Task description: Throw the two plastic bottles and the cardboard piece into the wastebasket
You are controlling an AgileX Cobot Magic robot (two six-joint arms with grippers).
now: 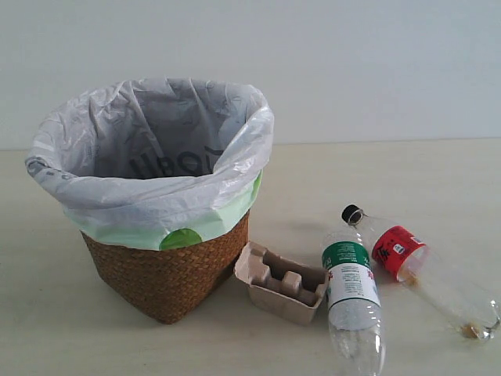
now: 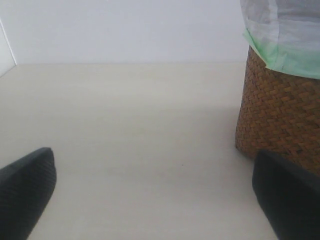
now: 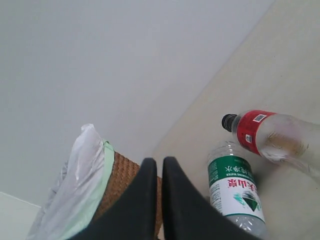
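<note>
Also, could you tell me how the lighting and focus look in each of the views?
Exterior view: soft, even light, only a faint shadow by the basket. Left wrist view: the open left end effector is blurred, the basket weave sharp. Right wrist view: tilted scene, the shut right end effector soft, print on the green-label bottle legible.

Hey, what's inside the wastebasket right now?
Only the crinkled whitish liner bag shows inside the wastebasket; its near rim hides the bottom. The green-label bottle, red-label bottle and cardboard piece lie outside it.
</note>
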